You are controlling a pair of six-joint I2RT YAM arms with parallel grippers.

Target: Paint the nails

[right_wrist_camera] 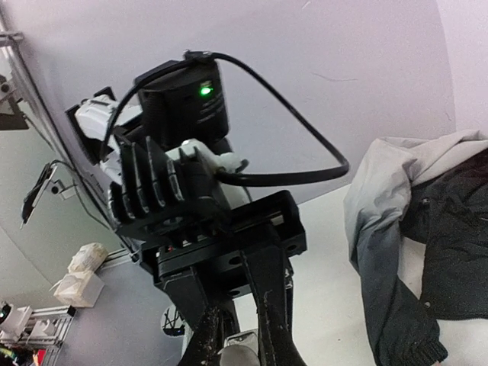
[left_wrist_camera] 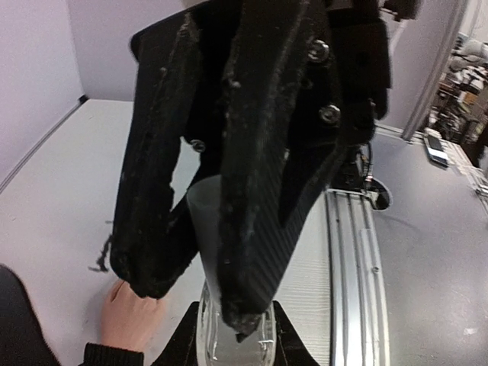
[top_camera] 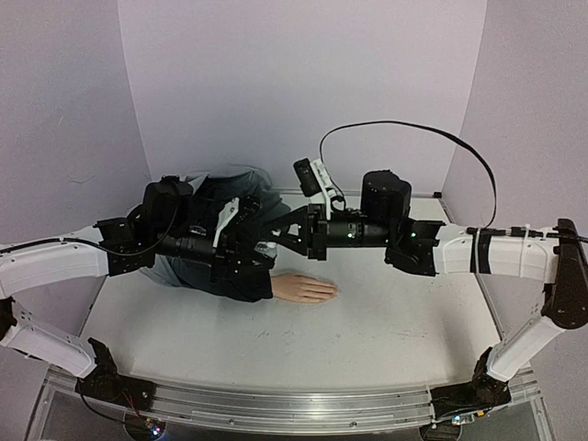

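The pale mannequin hand (top_camera: 303, 288) lies flat on the table, coming out of a dark jacket sleeve (top_camera: 230, 280). Its nails (top_camera: 331, 292) are too small to make out, and in the left wrist view only part of the hand (left_wrist_camera: 126, 313) shows. Above the sleeve, my left gripper (top_camera: 255, 246) is shut on a small clear bottle (left_wrist_camera: 232, 339). My right gripper (top_camera: 276, 241) meets it from the right. Its black fingers (left_wrist_camera: 252, 191) are shut on the bottle's whitish cap (left_wrist_camera: 200, 217), which also sits between its fingertips in the right wrist view (right_wrist_camera: 240, 347).
The rest of the grey and navy jacket (top_camera: 230, 184) is heaped at the back left of the table (top_camera: 395, 322), also seen in the right wrist view (right_wrist_camera: 427, 229). A metal rail (top_camera: 294, 404) runs along the near edge. A black cable (top_camera: 413, 129) loops above the right wrist.
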